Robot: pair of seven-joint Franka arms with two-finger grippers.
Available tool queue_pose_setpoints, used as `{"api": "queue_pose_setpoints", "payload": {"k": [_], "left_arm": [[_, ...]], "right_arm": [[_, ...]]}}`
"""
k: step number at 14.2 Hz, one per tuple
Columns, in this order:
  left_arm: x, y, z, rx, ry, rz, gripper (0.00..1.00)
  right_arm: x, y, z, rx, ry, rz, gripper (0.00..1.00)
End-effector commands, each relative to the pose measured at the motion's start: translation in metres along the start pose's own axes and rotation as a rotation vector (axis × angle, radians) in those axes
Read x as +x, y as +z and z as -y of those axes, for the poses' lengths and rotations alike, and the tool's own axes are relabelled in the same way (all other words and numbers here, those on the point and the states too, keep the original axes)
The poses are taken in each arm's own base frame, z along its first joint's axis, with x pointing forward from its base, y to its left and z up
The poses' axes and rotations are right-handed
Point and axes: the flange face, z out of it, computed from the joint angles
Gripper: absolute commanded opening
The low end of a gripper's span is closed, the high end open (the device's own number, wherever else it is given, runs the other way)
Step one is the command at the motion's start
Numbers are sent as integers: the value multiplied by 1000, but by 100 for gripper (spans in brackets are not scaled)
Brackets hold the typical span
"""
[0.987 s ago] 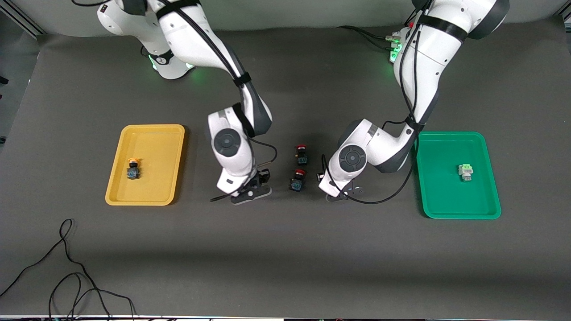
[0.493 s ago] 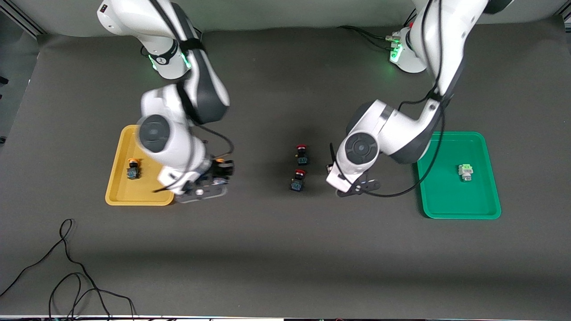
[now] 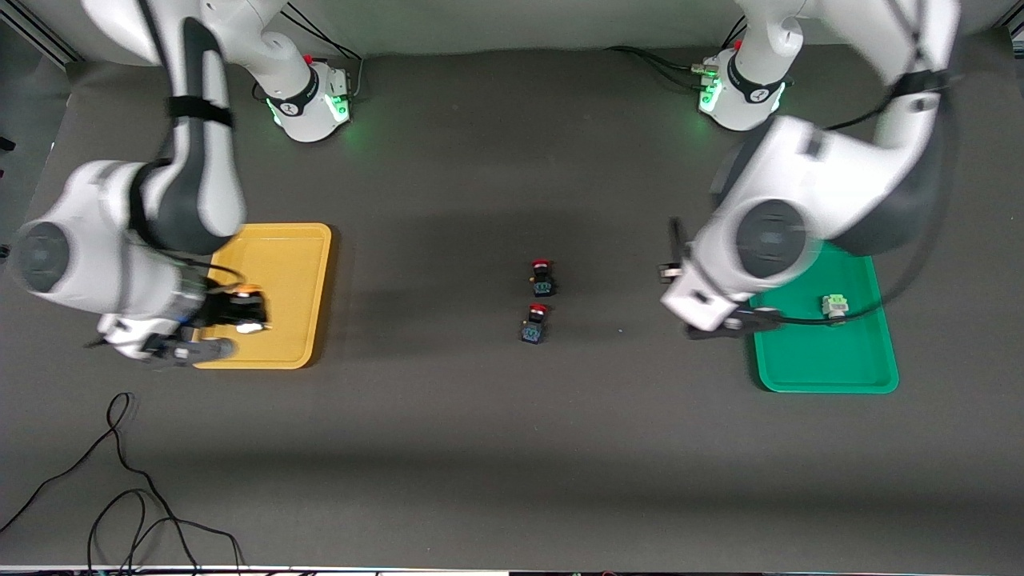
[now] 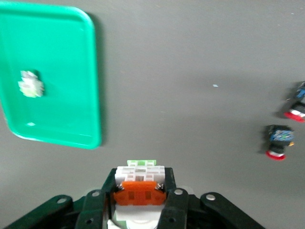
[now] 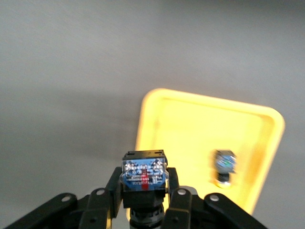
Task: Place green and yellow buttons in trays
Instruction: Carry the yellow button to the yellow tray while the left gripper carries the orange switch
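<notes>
Both end effectors clamp buttons: right end effector [image 5: 143,202] over yellow tray [image 5: 190,124], left end effector [image 4: 139,202] beside green tray [image 4: 57,71].

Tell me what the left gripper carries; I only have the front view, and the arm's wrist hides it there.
Observer: The left gripper is shut on a white button with an orange face.
Operator: Is it over the green tray?
Observer: Not yet. Bare table lies under it, and the green tray beside it holds one light green button.
Operator: And the right arm?
Observer: The right gripper is shut on a blue-black button at the edge of the yellow tray.
Operator: Anything in that tray?
Observer: One dark button lies in it.
</notes>
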Motion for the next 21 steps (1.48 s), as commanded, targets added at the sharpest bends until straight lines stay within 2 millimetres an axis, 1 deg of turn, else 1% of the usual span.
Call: {"api": "queue_pose_setpoints", "payload": {"k": [1, 2, 3, 4, 5, 6, 7, 8, 9, 10, 11, 12, 13, 14, 15, 16, 18, 19, 20, 21], "left_arm": [[12, -11, 75, -25, 99, 22, 0], [20, -6, 104, -31, 115, 31, 0], [27, -1, 126, -39, 142, 33, 0], [34, 8, 152, -47, 163, 36, 0], [41, 19, 173, -53, 178, 32, 0], [46, 33, 186, -59, 199, 23, 0], [50, 48, 198, -65, 211, 8, 0], [55, 65, 209, -67, 222, -12, 0], [58, 84, 215, -70, 236, -33, 0], [60, 104, 222, -74, 234, -56, 0], [59, 129, 219, -75, 238, -79, 0], [57, 150, 215, -75, 242, -111, 0], [56, 173, 211, -79, 244, -145, 0], [56, 196, 215, -85, 231, -169, 0], [56, 214, 215, -91, 228, -188, 0], [53, 230, 215, -97, 224, -202, 0], [48, 259, 209, -109, 220, -212, 0], [50, 268, 209, -115, 215, -214, 0], [51, 275, 208, -119, 218, -208, 0], [51, 279, 208, -122, 215, -203, 0]], "right_arm": [[-14, 14, -8, 15, -20, 20, 9], [-16, 26, -12, 8, -11, 20, 8], [-21, 45, -20, -3, 2, 8, 7], [-28, 68, -28, -18, -3, -7, 6], [-34, 89, -36, -39, -5, -19, 6], [-38, 109, -35, -33, 2, -30, 6], [-40, 128, -30, -24, 1, -25, 6], [-39, 143, -27, -19, 20, -13, 6], [-38, 155, -25, -20, 40, -3, 6], [-37, 167, -19, -18, 41, 11, 6], [-37, 175, -14, -16, 44, 19, 6], [-37, 180, -14, -14, 54, 22, 6], [-37, 182, -13, -16, 58, 27, 13], [-36, 182, -14, -16, 60, 28, 64], [-35, 181, -13, -14, 62, 30, 99], [-34, 177, -11, -3, 66, 27, 100], [-25, 158, 2, 38, 54, 44, 100], [-19, 140, 6, 48, 56, 61, 100], [-15, 118, 4, 42, 62, 80, 100], [-8, 92, 10, 30, 51, 100, 100]]}}
